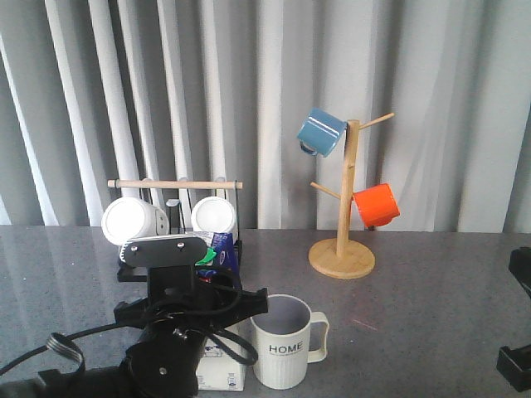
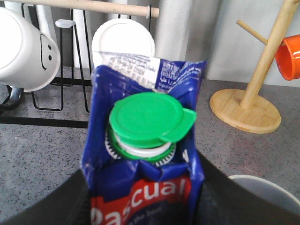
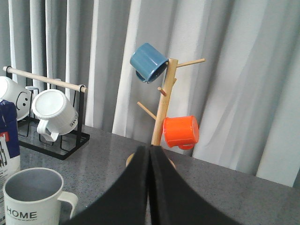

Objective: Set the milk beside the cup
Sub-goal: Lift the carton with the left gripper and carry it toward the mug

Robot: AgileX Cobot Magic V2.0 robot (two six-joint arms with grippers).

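The milk [image 2: 145, 122], a blue and white carton with a green cap and a red "Pascual" label, stands upright between the black fingers of my left gripper [image 2: 143, 206], which is shut on its sides. In the front view the milk [image 1: 222, 365] is close beside the cup [image 1: 286, 352], on its left, with my left gripper [image 1: 217, 311] mostly hidden by the arm. The cup [image 3: 33, 201] is cream-white, ribbed and marked "HOME". My right gripper [image 3: 149, 154] is shut on nothing, off to the right and apart from both.
A wooden mug tree [image 1: 343, 249] at the back right carries a blue mug [image 1: 320, 131] and an orange mug [image 1: 376, 205]. Behind the milk, a black wire rack with a wooden bar [image 1: 174, 184] holds two white mugs [image 1: 133, 220]. Grey curtains hang behind the table.
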